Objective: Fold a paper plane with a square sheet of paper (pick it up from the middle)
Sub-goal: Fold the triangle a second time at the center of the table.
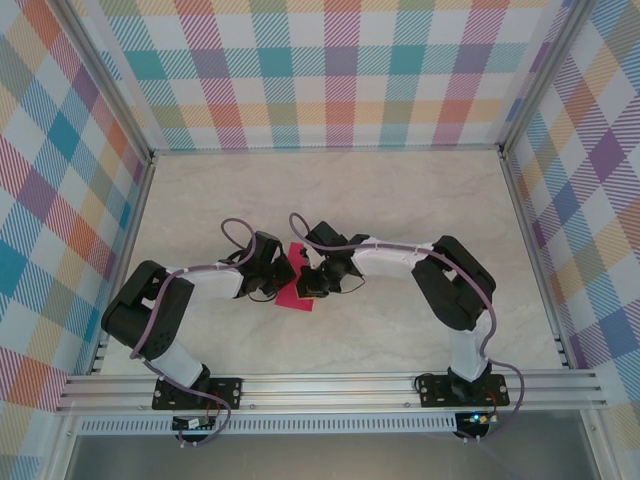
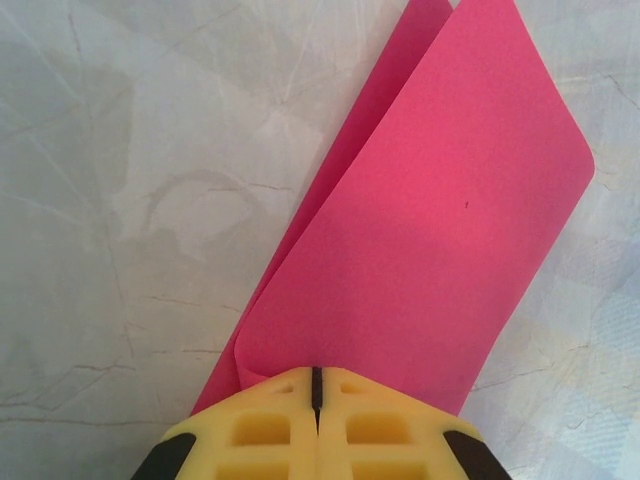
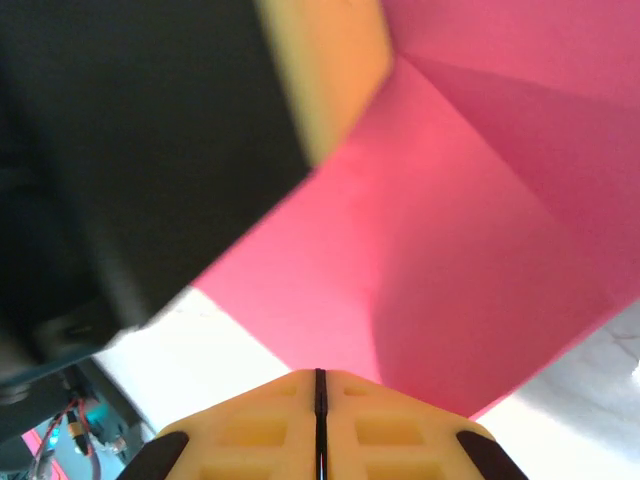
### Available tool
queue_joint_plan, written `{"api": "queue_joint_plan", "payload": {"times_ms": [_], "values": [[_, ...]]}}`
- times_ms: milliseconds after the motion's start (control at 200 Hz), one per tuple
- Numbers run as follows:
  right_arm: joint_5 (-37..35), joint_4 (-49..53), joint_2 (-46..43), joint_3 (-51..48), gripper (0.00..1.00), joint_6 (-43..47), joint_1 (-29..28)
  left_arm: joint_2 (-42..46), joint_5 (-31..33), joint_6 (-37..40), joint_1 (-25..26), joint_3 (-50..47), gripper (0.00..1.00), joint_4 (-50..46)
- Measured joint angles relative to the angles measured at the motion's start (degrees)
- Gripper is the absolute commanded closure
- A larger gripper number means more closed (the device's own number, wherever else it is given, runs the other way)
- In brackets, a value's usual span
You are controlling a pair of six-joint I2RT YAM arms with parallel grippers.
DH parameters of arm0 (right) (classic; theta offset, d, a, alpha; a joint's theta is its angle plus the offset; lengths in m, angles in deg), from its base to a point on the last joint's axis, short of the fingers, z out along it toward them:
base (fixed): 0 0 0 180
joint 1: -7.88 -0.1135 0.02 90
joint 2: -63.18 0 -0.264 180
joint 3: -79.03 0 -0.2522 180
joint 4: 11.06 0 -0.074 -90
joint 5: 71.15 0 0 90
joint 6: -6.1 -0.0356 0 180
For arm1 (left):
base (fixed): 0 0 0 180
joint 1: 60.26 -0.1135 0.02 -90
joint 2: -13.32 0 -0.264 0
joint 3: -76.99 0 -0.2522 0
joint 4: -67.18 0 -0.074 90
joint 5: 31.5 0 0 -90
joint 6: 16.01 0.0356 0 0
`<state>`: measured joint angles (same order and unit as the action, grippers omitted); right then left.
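Grippers meet at centre of the pale marbled table (image 1: 420,210), with a pink-red paper sheet (image 1: 297,283) between them. Left gripper (image 1: 283,276) is at the sheet's 9 o'clock and right gripper (image 1: 313,281) at its 3 o'clock, both touching it.

Left wrist view: left gripper (image 2: 316,385) has its yellow fingers pressed together, clamped on the sheet's near edge at 6 o'clock. The paper sheet (image 2: 440,250) is doubled over, two layers running up toward 1 o'clock, with the lower layer peeking out on the left side.

Right wrist view: right gripper (image 3: 320,378) fingers are together, pinching the paper sheet (image 3: 450,250), which shows a crease. Left gripper's finger (image 3: 335,70) is blurred at 11 o'clock, against the paper. Can't tell if the sheet rests on the table.
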<state>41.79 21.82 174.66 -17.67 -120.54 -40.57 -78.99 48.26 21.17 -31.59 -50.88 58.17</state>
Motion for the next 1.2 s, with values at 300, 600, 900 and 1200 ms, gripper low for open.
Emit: {"api": "queue_joint_plan", "payload": {"times_ms": [300, 600, 900, 1200], "values": [[-2.75, 0.48, 1.36, -1.2, 0.92, 0.02, -0.02, -0.5, -0.24, -0.33, 0.0, 0.0, 0.96, 1.01], [-3.69, 2.27, -2.27, -1.42, 0.91, 0.22, -0.24, -0.7, -0.44, -0.35, 0.0, -0.02, 0.96, 1.46], [-4.04, 3.13, -2.14, -1.25, 0.91, 0.52, -2.32, -0.7, -0.44, -0.59, 0.0, -0.02, 0.96, 1.46], [-7.34, 4.98, -0.63, -1.6, 0.92, 0.66, -2.36, -0.74, -0.46, -0.59, 0.0, -0.02, 0.95, 1.55]]}}
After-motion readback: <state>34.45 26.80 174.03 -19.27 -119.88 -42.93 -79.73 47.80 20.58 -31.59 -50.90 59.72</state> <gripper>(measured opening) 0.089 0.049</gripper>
